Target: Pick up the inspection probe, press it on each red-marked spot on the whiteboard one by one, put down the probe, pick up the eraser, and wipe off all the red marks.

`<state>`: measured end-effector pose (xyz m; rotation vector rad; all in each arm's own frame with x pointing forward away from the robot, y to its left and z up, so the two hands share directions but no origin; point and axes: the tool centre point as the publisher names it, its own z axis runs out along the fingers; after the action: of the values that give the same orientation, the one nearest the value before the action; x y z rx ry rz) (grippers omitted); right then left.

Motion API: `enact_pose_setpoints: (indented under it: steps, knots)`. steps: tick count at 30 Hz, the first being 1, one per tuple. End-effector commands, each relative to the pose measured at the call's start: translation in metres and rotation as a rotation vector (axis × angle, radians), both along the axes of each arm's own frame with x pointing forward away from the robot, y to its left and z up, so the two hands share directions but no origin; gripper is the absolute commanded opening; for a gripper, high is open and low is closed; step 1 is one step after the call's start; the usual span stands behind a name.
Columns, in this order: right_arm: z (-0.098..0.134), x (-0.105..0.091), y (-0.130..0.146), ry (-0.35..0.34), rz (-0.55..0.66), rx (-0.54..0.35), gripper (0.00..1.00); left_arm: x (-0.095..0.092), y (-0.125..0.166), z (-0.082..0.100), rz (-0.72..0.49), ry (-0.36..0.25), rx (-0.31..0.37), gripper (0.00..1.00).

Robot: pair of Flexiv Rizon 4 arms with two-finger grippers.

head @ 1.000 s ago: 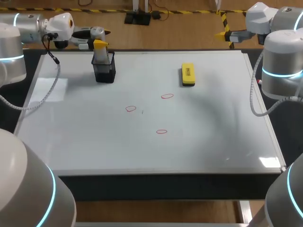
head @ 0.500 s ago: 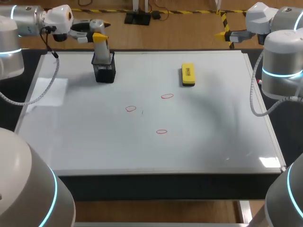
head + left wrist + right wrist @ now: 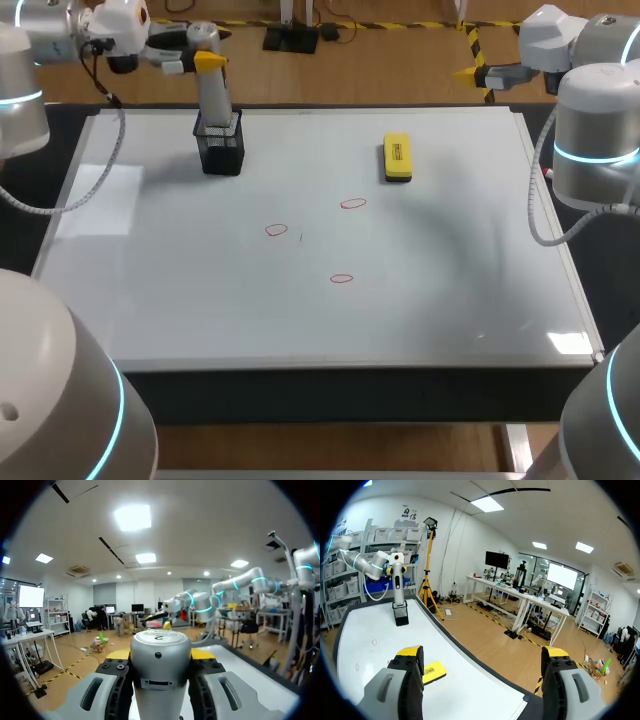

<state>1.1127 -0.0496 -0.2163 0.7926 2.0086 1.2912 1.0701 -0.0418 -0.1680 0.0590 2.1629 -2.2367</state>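
The inspection probe point(image 3: 213, 92), a silver cylinder, stands upright with its lower end still inside the black mesh holder point(image 3: 222, 152) at the whiteboard's point(image 3: 450, 290) far left. My left gripper point(image 3: 205, 60) is shut on the probe's top. In the left wrist view the probe point(image 3: 160, 667) fills the space between the fingers of that gripper point(image 3: 160, 655). Three red marks point(image 3: 277, 230) point(image 3: 353, 203) point(image 3: 341, 278) sit mid-board. The yellow eraser point(image 3: 397, 158) lies far right of centre. My right gripper point(image 3: 470, 58) hangs open beyond the far right corner; its wrist view shows the right gripper point(image 3: 482, 655), the eraser point(image 3: 434, 671) and the holder point(image 3: 400, 615).
The whiteboard covers nearly the whole table, with its raised frame point(image 3: 560, 250) along the right side. A dark strip of table edge point(image 3: 340, 395) runs along the near side.
My left gripper has risen and swung slightly back with the probe, drawing it upward out of the holder. The right arm has kept still.
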Motion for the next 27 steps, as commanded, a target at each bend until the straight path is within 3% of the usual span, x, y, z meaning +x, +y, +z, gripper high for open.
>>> enact_pose_setpoints:
  steps: [1, 16, 27]
  knots:
    - [0.0, 0.0, 0.0, 0.0, 0.001, 0.0, 1.0, -0.009, -0.003, 0.012, 0.033, -0.001, 0.015, 0.0]
    - [0.0, 0.0, 0.0, 0.0, 0.001, 0.0, 1.0, -0.036, 0.008, 0.032, 0.061, -0.041, 0.003, 0.0]
    - [0.0, 0.0, 0.0, 0.0, 0.001, 0.0, 1.0, -0.073, 0.023, 0.022, 0.153, -0.05, 0.014, 0.0]
